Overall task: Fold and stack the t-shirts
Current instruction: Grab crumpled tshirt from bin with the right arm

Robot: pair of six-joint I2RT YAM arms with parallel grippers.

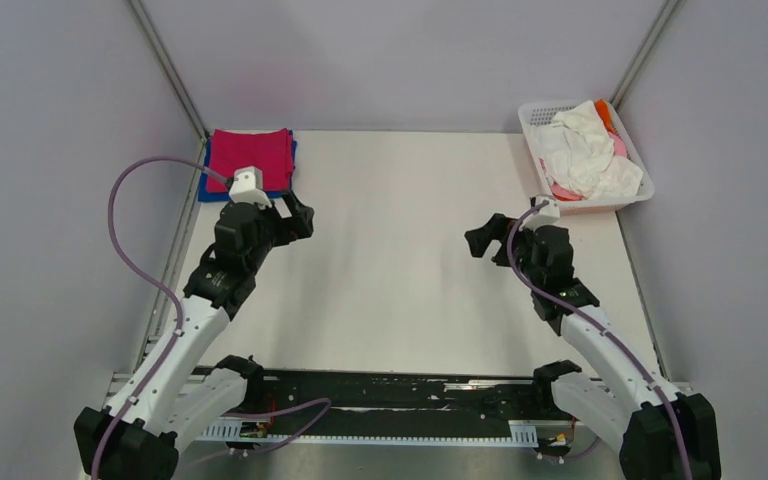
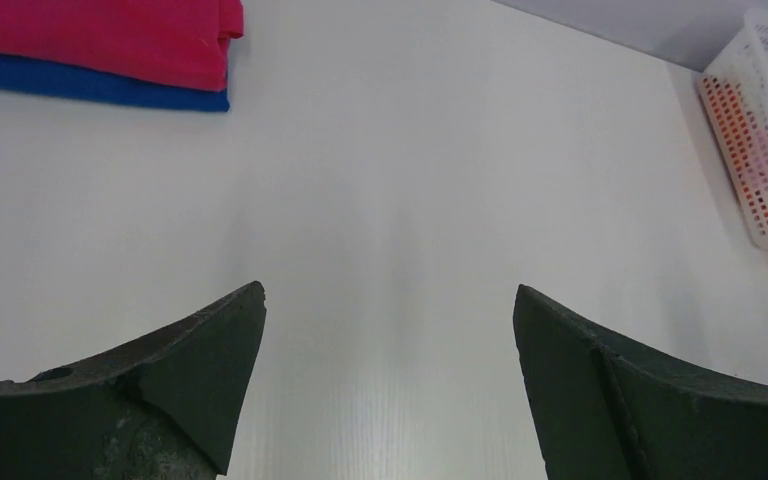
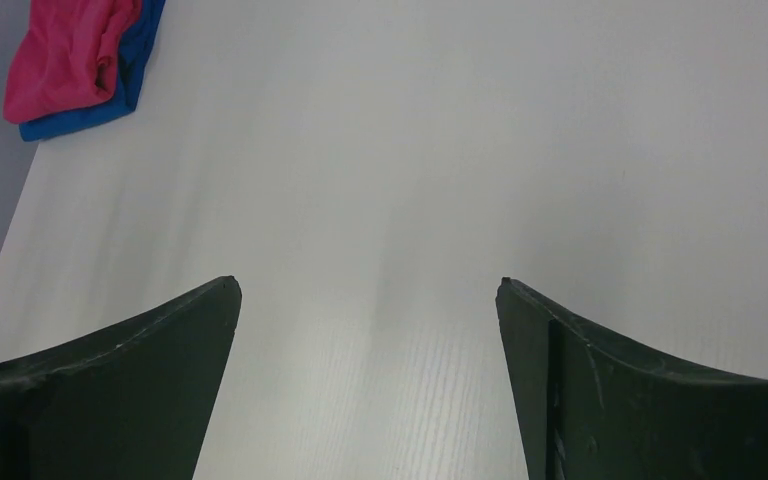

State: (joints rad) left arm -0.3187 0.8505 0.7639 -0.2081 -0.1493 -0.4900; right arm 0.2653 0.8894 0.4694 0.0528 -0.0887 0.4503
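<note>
Far left corner of the flat white table: a folded magenta cloth t-shirt, squared up and lying on top of a folded blue cloth t-shirt. Only a narrow blue margin visible along the left, near and right edges. Stacked close to the table's left edge.

Far right corner: a rectangular white plastic lattice basket, standing upright on the table. Filled with a crumpled white cloth t-shirt, heaped above the rim. A sliver of orange cloth t-shirt poking out at the far side, scraps of pink cloth t-shirt under the white one near the front wall. All three loose and unfolded.

Left arm: reaching forward from its base at the near left, elbow raised, wrist just short of the magenta and blue stack. Left pincer spread wide apart, holding nothing, hovering over bare table and aimed out across it, with the stack beside it on the left.

Right arm: stretched forward from the near right base, forearm sloping up to the wrist. Right pincer likewise wide apart, gripping nothing, above bare table, turned leftward toward the middle and clear of the basket off to its right.
</note>
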